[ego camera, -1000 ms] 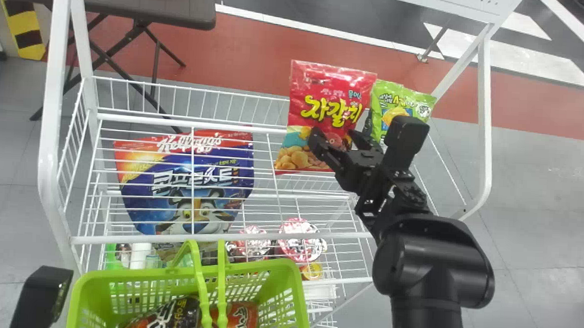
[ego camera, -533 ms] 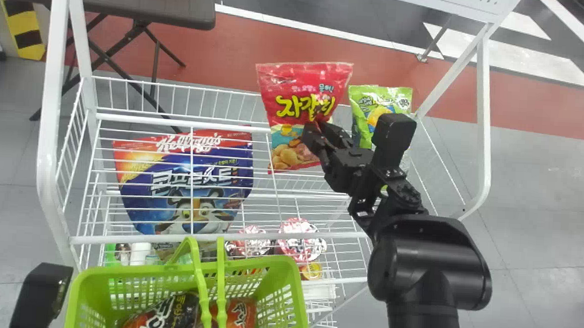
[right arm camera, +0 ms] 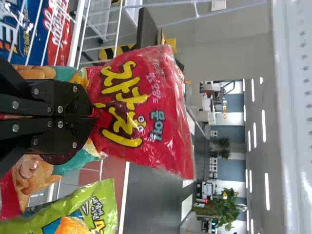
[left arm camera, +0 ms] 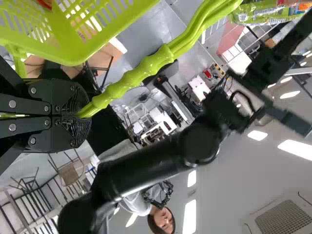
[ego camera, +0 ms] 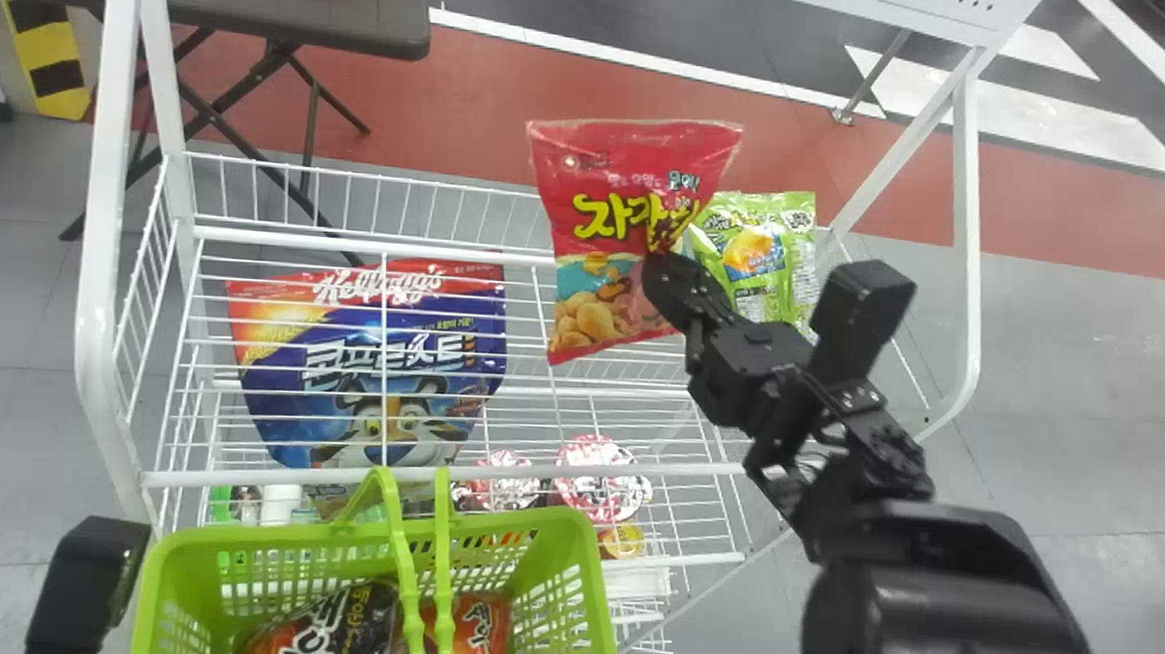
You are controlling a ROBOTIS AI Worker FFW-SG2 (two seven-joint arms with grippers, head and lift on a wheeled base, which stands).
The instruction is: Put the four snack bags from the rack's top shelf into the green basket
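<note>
My right gripper (ego camera: 667,272) is at the red snack bag (ego camera: 614,204) over the rack's top shelf; in the right wrist view the gripper (right arm camera: 90,117) is shut on the middle of the red bag (right arm camera: 141,107). A green snack bag (ego camera: 756,251) stands just right of it, seen also beside the red one as a green bag (right arm camera: 92,204). The green basket (ego camera: 212,547) is at the front left, holding a dark bag (ego camera: 322,637) and an orange-red one (ego camera: 475,630). In the left wrist view my left gripper (left arm camera: 78,114) is shut on the basket's handles (left arm camera: 131,75).
The white wire rack (ego camera: 435,476) has a tall post (ego camera: 103,242) at the left and another (ego camera: 966,237) at the right. A large blue cereal bag (ego camera: 372,356) and round cups (ego camera: 600,477) lie beneath the top wires. A dark table (ego camera: 290,3) stands behind.
The red bag first shifted left, then back right, with the right gripper on it. The right arm's wrist and forearm have swung right and toward the front. The green bag has tilted and shifted.
</note>
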